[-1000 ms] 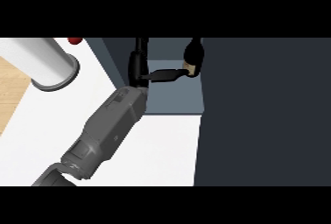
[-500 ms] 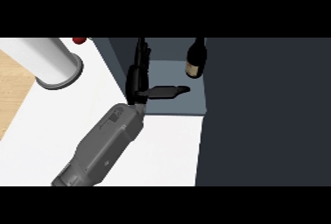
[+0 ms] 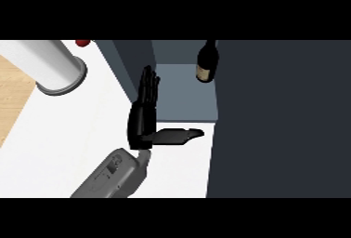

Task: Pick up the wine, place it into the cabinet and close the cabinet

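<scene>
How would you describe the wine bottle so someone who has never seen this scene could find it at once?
Start at the large dark cabinet filling the right side of the head view, then find its open grey-blue compartment near the top. The wine bottle stands at the back of it, against the dark panel. It is the only dark bottle with a tan label; the black hand in front is open and apart from it.

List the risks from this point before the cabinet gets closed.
1. The wine bottle stands inside the cabinet near its right side, by the dark door panel; a quick close might knock it over.
2. The open hand has fingers along the cabinet's left wall and thumb across the opening, so it could snag.
3. Which hand this is cannot be told.
</scene>
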`<state>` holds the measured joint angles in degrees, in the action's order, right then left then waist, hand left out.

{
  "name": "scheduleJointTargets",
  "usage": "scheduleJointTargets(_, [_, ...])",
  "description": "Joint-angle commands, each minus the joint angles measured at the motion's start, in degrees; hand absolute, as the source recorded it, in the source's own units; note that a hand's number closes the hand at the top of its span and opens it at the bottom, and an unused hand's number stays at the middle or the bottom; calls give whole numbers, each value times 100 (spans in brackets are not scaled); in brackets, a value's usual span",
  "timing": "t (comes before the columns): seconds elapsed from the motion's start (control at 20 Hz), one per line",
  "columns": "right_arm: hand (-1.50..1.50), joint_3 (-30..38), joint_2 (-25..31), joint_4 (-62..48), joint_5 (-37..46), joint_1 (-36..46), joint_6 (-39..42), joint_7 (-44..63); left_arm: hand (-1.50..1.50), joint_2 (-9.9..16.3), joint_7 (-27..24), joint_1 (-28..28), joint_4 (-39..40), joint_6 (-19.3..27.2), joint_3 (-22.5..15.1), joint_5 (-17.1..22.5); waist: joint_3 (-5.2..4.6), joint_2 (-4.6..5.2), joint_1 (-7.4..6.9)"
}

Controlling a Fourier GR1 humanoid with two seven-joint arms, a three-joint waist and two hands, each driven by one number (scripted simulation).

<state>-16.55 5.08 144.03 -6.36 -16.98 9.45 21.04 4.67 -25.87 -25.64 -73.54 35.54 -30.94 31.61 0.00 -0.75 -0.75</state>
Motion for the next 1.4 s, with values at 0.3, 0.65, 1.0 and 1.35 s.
scheduleJointTargets(0.3, [-150, -182, 298, 1404, -320, -421, 33, 694, -150, 468, -151, 2001, -2187, 362, -900, -509, -2, 24, 81])
scheduleJointTargets(0.65, [150, -809, 1145, 1103, -874, -514, 1088, 935, -150, 989, -38, 2559, -2871, 590, -908, -701, 1, 19, 74])
scheduleJointTargets(1.0, [150, -2107, 871, 1075, -77, -229, 1046, 918, -150, 1710, -297, 3403, -3636, 79, -676, -532, -14, 24, 25])
scheduleJointTargets(1.35, [150, -2551, 587, 810, 114, 263, 811, 1181, -150, 2245, -605, 4121, -4005, -548, -35, -7, -39, 26, -59])
